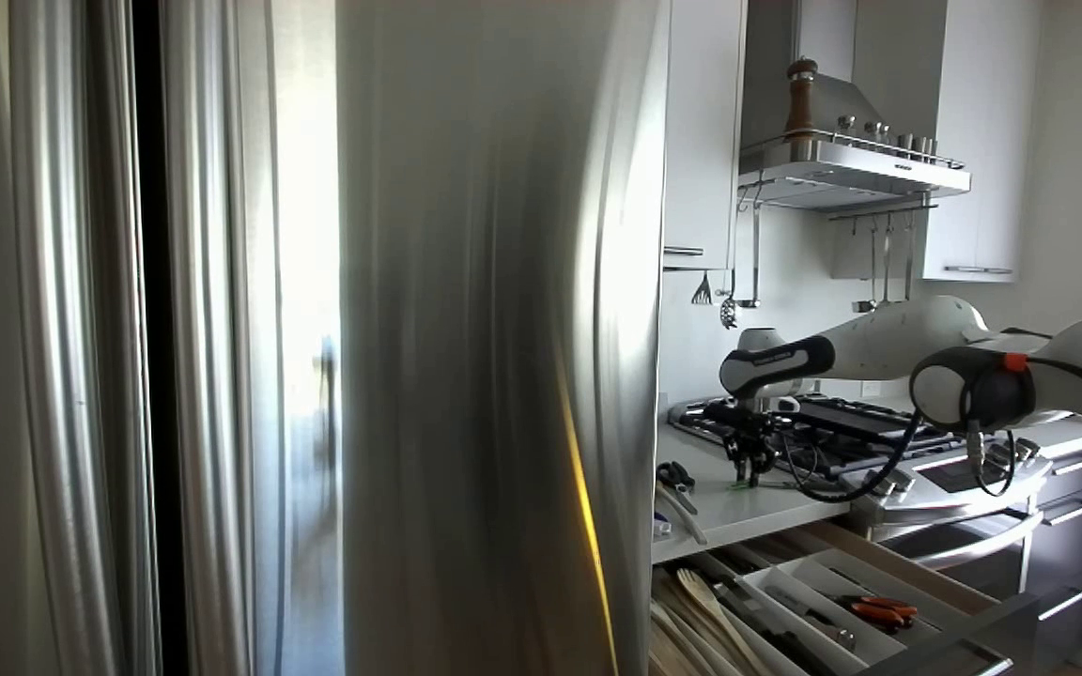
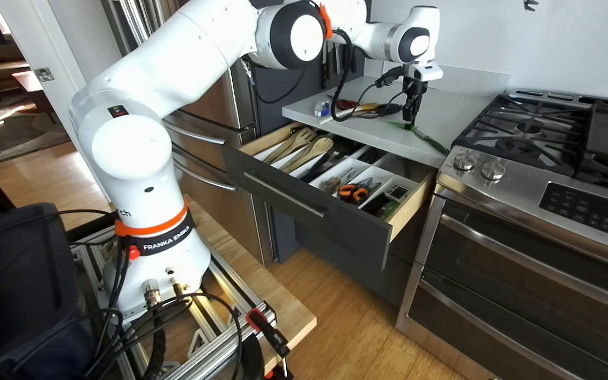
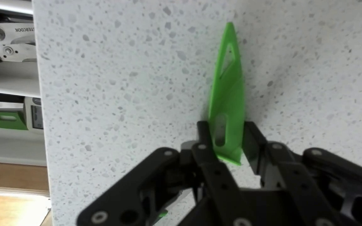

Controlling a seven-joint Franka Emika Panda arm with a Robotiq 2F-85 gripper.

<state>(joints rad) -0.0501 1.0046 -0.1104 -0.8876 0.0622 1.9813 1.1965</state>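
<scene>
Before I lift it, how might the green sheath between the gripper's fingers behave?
The green sheath is probably light, being slim with cut-out slots. It looks fairly stiff, showing no crease. It might pivot, since the fingers sit near one end.

"What is it?"
"A bright green piece (image 3: 231, 88), slim and blade-shaped, tapering to a point."
"Any openings?"
"Two: a narrow triangular one near the tip, a rounded slot near the blunt end."
"How does it sit?"
"Blunt end in the gripper (image 3: 226, 130), one finger against each long edge, tip pointing away, over the speckled counter (image 3: 121, 94). Whether it touches that surface, I can't tell."
</scene>
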